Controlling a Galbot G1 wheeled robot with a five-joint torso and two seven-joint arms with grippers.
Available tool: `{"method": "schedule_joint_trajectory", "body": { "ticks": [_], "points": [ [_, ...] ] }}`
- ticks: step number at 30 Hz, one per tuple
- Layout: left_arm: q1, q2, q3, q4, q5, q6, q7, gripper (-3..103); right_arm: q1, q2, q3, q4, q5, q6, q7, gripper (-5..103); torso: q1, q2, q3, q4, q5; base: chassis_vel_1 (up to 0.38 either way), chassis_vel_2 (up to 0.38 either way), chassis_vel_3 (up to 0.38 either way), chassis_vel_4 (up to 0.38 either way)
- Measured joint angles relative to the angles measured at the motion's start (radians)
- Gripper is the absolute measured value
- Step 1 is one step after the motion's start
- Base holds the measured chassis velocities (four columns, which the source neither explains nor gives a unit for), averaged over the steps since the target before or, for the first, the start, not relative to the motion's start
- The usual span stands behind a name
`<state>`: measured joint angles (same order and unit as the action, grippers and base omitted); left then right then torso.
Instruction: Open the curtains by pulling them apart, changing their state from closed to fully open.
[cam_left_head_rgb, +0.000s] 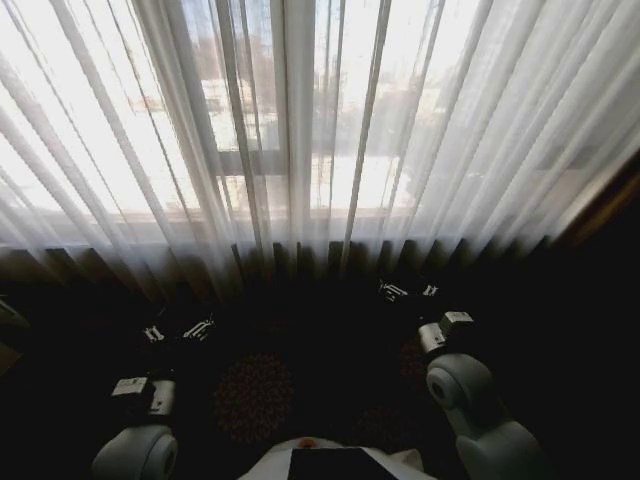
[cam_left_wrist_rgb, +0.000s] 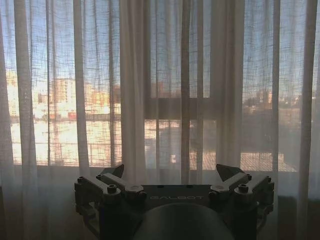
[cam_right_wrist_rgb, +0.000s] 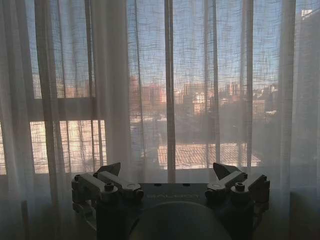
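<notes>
Curtains (cam_left_head_rgb: 300, 130): two sheer white panels with many upright pleats, hanging shut across the whole window ahead of the robot; they meet near the middle of the head view, where a thicker cream fold runs top to bottom. The lower hems fall into shadow just above the dark floor. Through the weave a dark window frame (cam_left_head_rgb: 235, 160) shows, with sunlit buildings beyond it. The same fabric (cam_left_wrist_rgb: 132, 90) hangs before the left wrist camera, a broad cream fold to one side of centre and a horizontal frame bar (cam_left_wrist_rgb: 175, 107) visible behind the cloth. In the right wrist view the cloth (cam_right_wrist_rgb: 112, 85) again spans the scene, with a narrow pleat near the middle and rooftops seen through it. Left gripper (cam_left_head_rgb: 180, 329): held low on the robot's left, short of the curtain hem and apart from the fabric; in its own wrist view (cam_left_wrist_rgb: 170, 171) both fingers stand spread wide with nothing between them, tips pointing toward the cloth. Right gripper (cam_left_head_rgb: 409, 290): held low on the robot's right, a little nearer the hem than the left one, not touching the fabric; in its own wrist view (cam_right_wrist_rgb: 168, 169) the fingers are likewise spread wide and empty. Floor: dark carpet (cam_left_head_rgb: 255, 395) with a round floral pattern between the two arms.
</notes>
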<state>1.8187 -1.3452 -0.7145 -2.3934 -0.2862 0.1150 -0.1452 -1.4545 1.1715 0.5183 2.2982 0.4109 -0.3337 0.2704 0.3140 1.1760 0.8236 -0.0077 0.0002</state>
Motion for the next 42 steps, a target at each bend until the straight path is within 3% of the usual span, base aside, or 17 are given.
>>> {"method": "schedule_joint_trajectory", "body": {
  "ticks": [9,42],
  "points": [
    [-0.005,-0.014,0.003,0.0,0.001,0.011,0.003,100,-0.017,0.006,-0.01,0.006,-0.054,0.013,-0.021,100,0.0,0.0,0.0,0.0,0.0001,0.0,0.0,0.0,0.0],
    [0.009,-0.039,0.014,0.005,0.039,-0.022,0.007,100,-0.034,0.008,-0.011,-0.001,-0.063,0.049,-0.046,100,0.0,0.0,0.0,0.0,0.0,-0.003,0.003,0.002,-0.002]
  ]
}}
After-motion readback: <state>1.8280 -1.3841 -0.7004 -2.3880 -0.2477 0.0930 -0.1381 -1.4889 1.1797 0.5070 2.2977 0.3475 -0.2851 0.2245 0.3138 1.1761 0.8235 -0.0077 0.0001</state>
